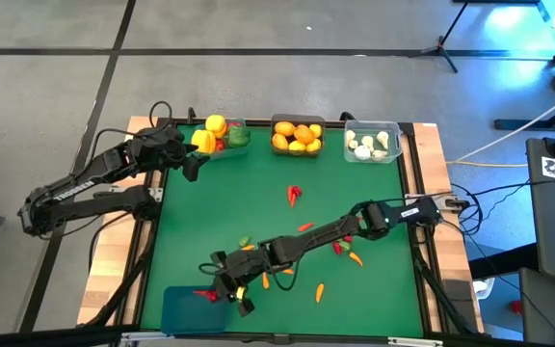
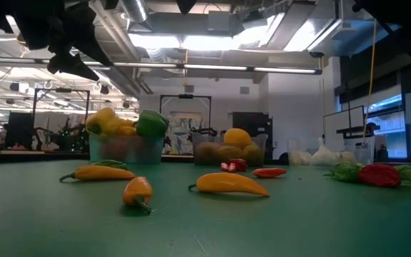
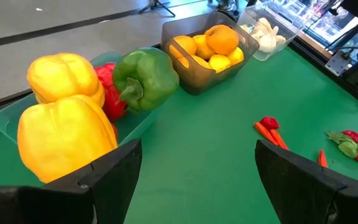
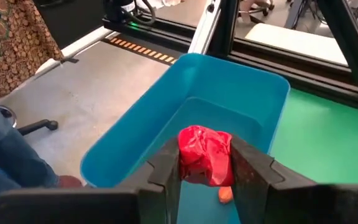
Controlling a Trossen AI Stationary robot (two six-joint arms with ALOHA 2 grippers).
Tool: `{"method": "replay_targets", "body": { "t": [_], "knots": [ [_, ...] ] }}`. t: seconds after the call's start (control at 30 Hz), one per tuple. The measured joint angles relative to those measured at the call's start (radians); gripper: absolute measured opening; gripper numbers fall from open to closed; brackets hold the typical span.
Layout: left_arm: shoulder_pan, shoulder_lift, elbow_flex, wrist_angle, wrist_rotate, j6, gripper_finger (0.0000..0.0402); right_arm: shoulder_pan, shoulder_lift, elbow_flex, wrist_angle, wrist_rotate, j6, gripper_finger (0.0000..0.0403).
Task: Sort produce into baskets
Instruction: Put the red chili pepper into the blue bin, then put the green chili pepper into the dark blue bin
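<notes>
The green table (image 1: 287, 231) carried 4 bins: a teal bin (image 3: 17, 115) of peppers, a dark grey bin (image 1: 298, 123) of oranges and lemons, a clear bin (image 1: 372, 142) of garlic, and an opaque blue bin (image 4: 229, 93) at the near edge. The right gripper (image 4: 205, 177) hung over the blue bin, its fingers clamped on a red chilli (image 4: 205, 154). The left gripper (image 3: 194, 168) hovered with fingers spread and empty beside the teal bin, where 2 yellow peppers (image 3: 64, 134) sat.

White brand lettering on the arms and a number on a card can be seen here.

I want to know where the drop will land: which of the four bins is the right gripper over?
The opaque blue bin at the table's near-left corner, alone; the other three line the far edge. The right gripper holds a red pepper above it.
</notes>
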Motion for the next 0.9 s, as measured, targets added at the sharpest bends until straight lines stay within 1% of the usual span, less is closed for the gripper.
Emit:
{"method": "replay_targets", "body": {
  "t": [0.37,0.43,0.53,0.73,0.8,0.9],
  "knots": [
    [0.000,0.000,0.000,0.000,0.000,-0.008,0.0308,0.000,0.000,0.000,-0.021,-0.020,0.009,0.0109],
    [0.000,0.000,0.000,0.000,0.000,-0.011,0.0308,0.000,0.000,0.000,-0.027,-0.026,0.015,0.0115],
    [0.000,0.000,0.000,0.000,0.000,-0.014,0.0308,0.000,0.000,0.000,-0.030,-0.026,0.032,0.0141],
    [0.000,0.000,0.000,0.000,0.000,-0.014,0.0308,0.000,0.000,0.000,-0.039,-0.026,0.042,0.0218],
    [0.000,0.000,0.000,0.000,0.000,-0.014,0.0308,0.000,0.000,0.000,-0.043,-0.020,0.042,0.0233],
    [0.000,0.000,0.000,0.000,0.000,-0.014,0.0308,0.000,0.000,0.000,-0.043,0.030,0.041,0.0241]
  ]
}}
